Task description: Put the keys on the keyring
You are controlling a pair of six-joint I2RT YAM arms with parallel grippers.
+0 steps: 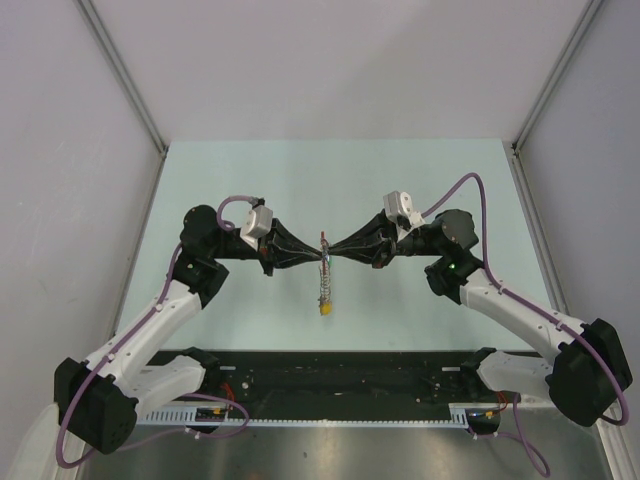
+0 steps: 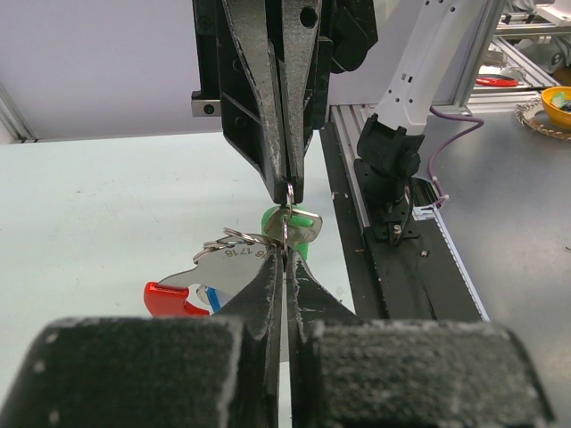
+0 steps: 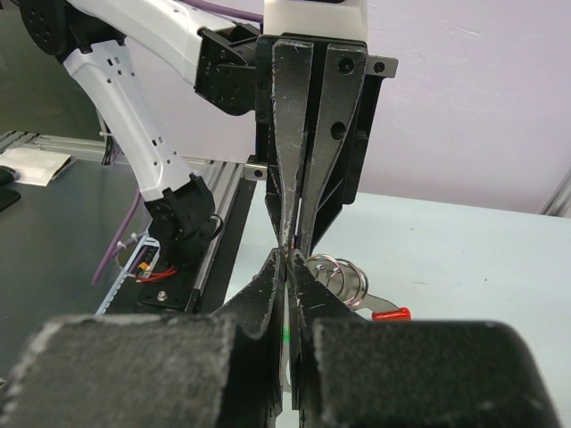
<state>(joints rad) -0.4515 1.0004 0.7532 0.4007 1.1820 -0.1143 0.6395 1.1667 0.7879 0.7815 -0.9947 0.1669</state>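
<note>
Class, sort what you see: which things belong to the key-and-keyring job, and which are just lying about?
Job: keyring; green key; left gripper; right gripper.
Lying about: yellow bowl; white sheet.

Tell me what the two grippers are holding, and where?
Both the left gripper and the right gripper pinch the keyring by a thin wire ring, next to the green key.

Light was bright and even, shadows faint on the tabletop [image 1: 400,180]; both wrist views blurred the near black padding [image 2: 134,374].
</note>
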